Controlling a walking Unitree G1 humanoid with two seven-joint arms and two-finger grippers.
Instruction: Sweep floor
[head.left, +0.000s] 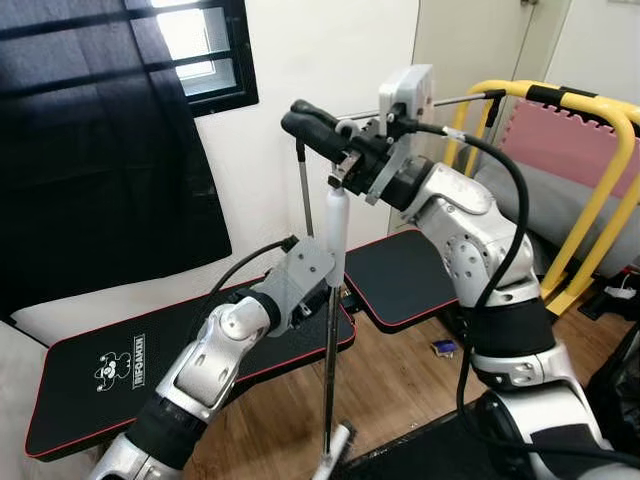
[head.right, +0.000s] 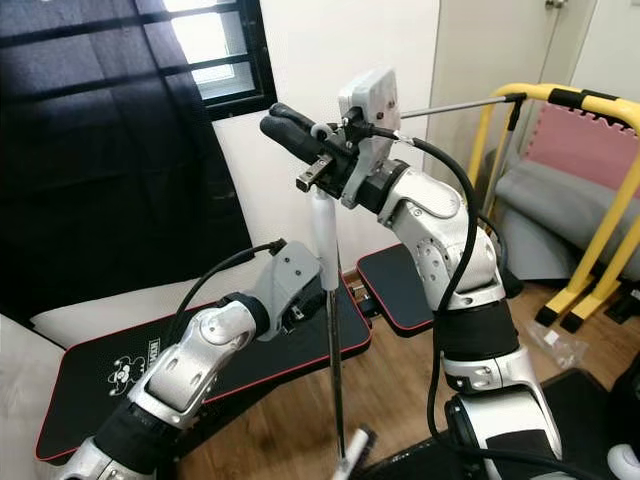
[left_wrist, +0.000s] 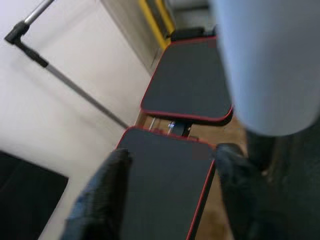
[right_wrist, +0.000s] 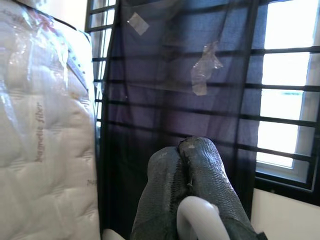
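Left eye view: we see the broom (head.left: 331, 330) standing nearly upright before the bench (head.left: 150, 370), its long axis vertical, white grip on top and head down at the wooden floor (head.left: 400, 385). Our right gripper (head.left: 305, 122) has its fingers pressed together over the grip's top. Our left gripper (left_wrist: 170, 195) sits beside the shaft lower down, fingers spread and apart from it.

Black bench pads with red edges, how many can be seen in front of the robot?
2. The long pad with the white logo lies low at the robot's left, along the white wall. The shorter pad lies past it, behind the broom pole, toward the yellow frame.
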